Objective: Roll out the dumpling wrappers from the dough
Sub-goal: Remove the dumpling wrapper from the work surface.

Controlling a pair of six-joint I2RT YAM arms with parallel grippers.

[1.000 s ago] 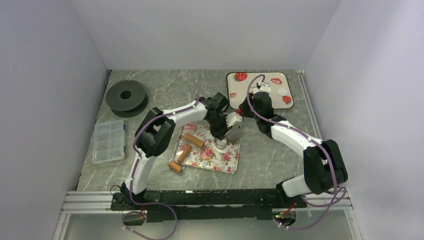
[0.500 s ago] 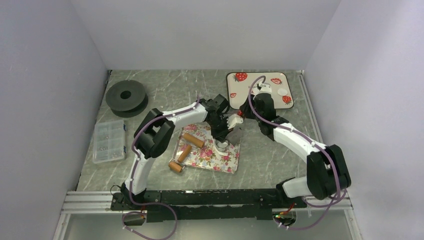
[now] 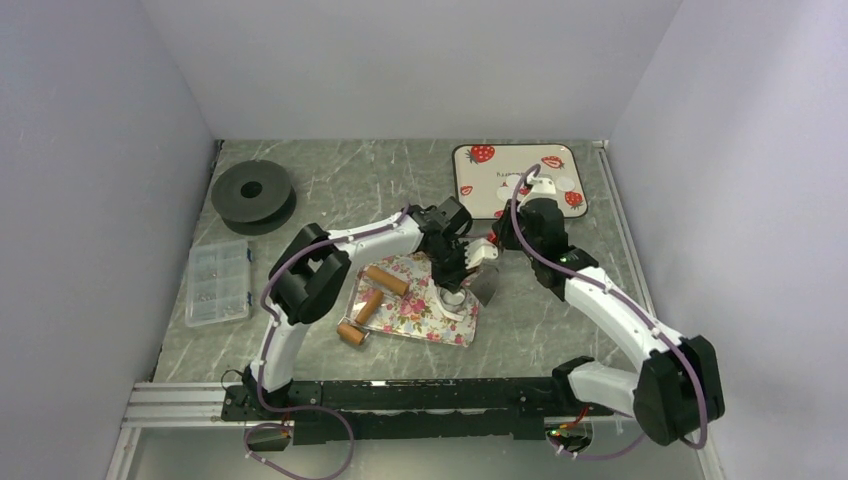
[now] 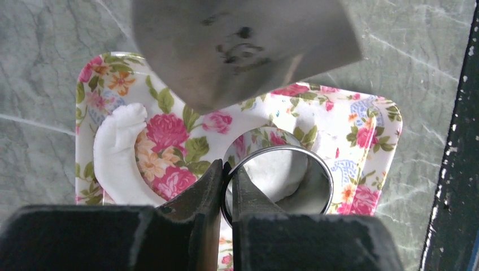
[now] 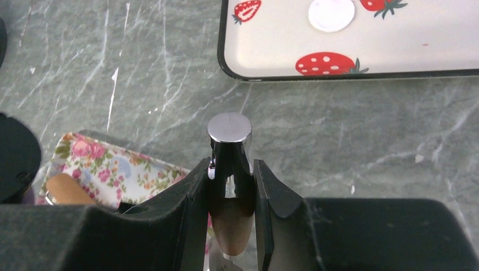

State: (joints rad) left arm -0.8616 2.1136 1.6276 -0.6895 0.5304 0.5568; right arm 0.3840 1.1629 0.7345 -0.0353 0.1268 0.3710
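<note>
Steel ring cutter [image 4: 282, 148], its rim pinched in the left gripper [image 4: 227, 169], should press level into the dough [image 4: 116, 152]. The right gripper [image 5: 230, 169] clamps what looks like a scraper handle [image 5: 229, 132]. A dumpling wrapper [image 5: 331, 14] lies on the far strawberry tray [image 5: 271, 45].

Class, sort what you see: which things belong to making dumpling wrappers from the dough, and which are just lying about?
For the job: dough, ring cutter, metal scraper, floral tray, wooden rollers, strawberry tray, cut wrapper.

Lying about: black spool, clear parts box.
</note>
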